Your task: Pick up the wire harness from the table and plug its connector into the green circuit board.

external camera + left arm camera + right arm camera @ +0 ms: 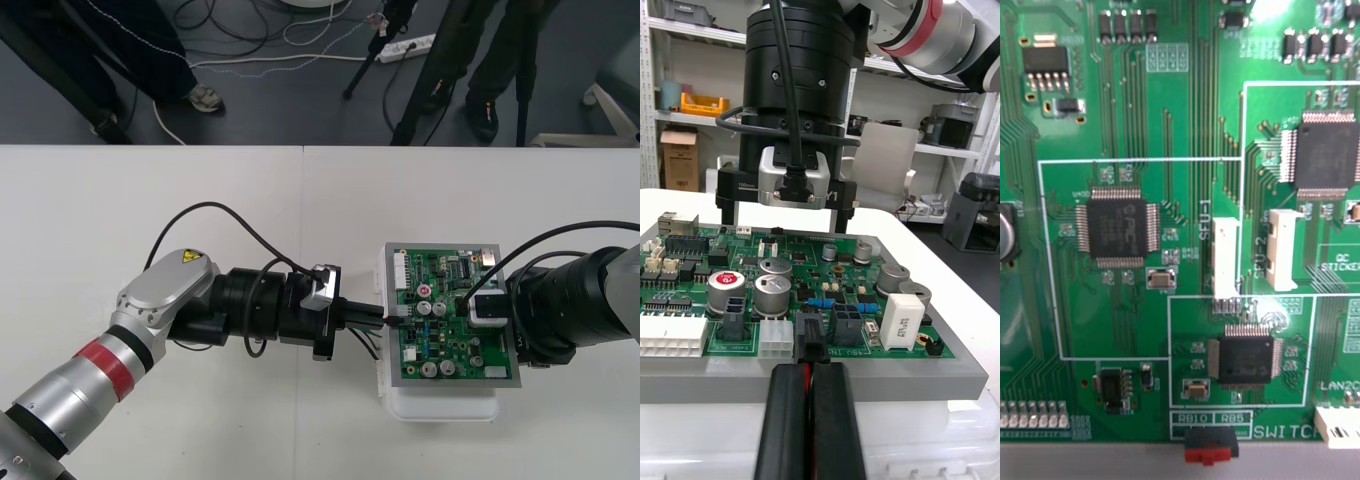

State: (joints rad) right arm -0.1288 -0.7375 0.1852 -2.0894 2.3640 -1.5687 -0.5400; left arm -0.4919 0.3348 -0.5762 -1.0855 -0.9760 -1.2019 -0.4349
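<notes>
At centre-right of the front view the green circuit board [440, 350] sits on its white base [440, 408] on the light table [150, 220], with both arms meeting there. The left arm comes in from the lower left. The left gripper [383, 318] [808, 371] is at the board's left edge, its two black fingers [782, 420] pressed nearly together with only a sliver of gap. A red wire of the wire harness [812, 346] is pinched in that gap. The harness's black plug [811, 334] pokes out just past the fingertips. It sits on the board's near edge in the connector row, between a white connector [776, 341] and a black connector [846, 324], touching the board; cannot tell if it is fully seated. In the front view thin dark harness wires hang loose just below the left gripper, beside the base. The right arm comes in from the right edge. The right gripper [478, 305] [784, 217] is just beyond the board's right edge with a silver camera [794, 180] on it. Its two dark fingers stand wide apart at the ends of the gripper body, holding nothing, tips down behind the board's far edge. The right wrist view looks straight down, close on the board: a square black chip [1118, 229], two white connectors [1225, 255] side by side, and a red and black switch [1211, 444] at the board's edge.
</notes>
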